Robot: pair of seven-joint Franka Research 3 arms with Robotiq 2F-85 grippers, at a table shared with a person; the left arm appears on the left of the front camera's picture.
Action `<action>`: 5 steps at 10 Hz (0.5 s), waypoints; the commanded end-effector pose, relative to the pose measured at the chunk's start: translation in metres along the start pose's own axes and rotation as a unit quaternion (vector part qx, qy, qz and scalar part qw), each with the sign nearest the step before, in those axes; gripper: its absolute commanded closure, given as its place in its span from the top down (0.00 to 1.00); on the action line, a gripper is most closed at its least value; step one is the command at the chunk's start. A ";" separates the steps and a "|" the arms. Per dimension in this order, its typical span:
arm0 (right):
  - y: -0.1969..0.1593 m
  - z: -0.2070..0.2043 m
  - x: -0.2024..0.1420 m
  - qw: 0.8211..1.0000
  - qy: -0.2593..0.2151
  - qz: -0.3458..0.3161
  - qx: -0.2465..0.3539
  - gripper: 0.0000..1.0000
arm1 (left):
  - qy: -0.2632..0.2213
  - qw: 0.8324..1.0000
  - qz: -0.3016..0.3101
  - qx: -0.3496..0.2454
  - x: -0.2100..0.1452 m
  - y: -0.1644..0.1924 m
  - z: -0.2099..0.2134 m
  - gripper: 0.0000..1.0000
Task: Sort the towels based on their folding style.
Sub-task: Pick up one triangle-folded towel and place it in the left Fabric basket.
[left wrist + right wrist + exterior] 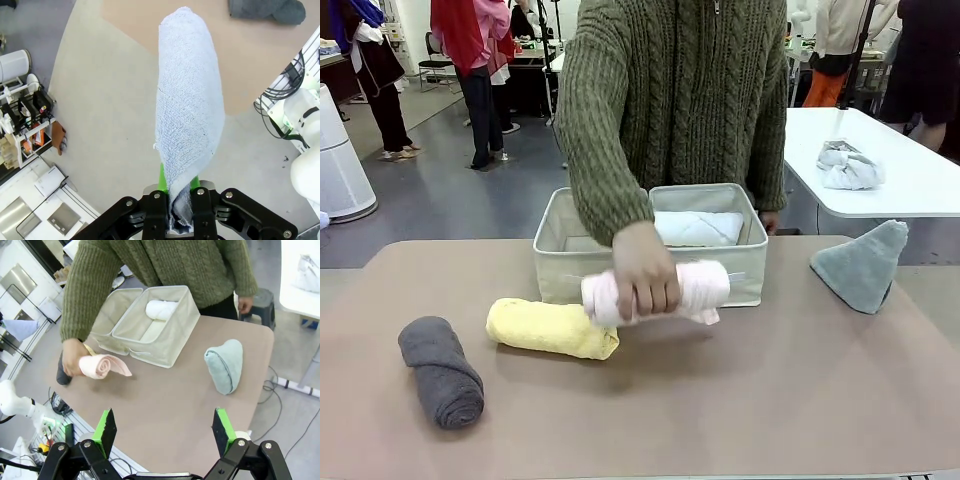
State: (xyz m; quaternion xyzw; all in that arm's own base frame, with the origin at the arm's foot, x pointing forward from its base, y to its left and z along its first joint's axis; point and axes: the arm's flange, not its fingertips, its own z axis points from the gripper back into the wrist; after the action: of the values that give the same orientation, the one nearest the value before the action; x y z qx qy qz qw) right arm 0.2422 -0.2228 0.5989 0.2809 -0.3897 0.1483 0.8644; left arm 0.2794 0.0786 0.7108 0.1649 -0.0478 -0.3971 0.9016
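Observation:
My left gripper [180, 205] is shut on the light blue cone towel [190, 110], held above the floor off the table's edge. A person's hand [645, 275] grips the pink roll [700, 288] in front of the bins; the right wrist view shows this pink roll [102, 366] too. On the table lie the yellow roll [552, 328], the dark grey roll [442, 370] and the grey-green cone [863, 265]. A white roll [698, 228] rests in the right bin [745, 285]. High above the table's near edge, my right gripper [164, 427] hangs open, the grey-green cone [225, 365] ahead of it.
Two cream fabric bins stand side by side at the table's far middle, and nothing shows inside the left bin [552, 268]. A white-and-grey cloth bundle [850, 165] lies on a white table behind. The person stands close behind the bins.

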 end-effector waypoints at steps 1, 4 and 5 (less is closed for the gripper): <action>0.000 -0.001 0.001 1.000 -0.009 0.005 0.004 1.00 | -0.006 1.000 0.006 0.000 0.011 0.000 0.009 0.16; 0.000 -0.001 0.001 1.000 -0.009 0.005 0.004 1.00 | -0.001 1.000 0.001 0.000 0.022 0.005 0.013 0.16; 0.000 -0.001 0.001 1.000 -0.009 0.005 0.004 1.00 | 0.000 1.000 -0.003 0.004 0.026 0.005 0.015 0.16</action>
State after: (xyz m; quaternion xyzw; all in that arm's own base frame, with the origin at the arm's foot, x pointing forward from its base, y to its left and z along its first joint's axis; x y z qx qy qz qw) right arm 0.2422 -0.2228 0.5989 0.2809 -0.3897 0.1483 0.8644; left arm 0.2942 0.0651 0.7169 0.1711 -0.0435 -0.4053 0.8970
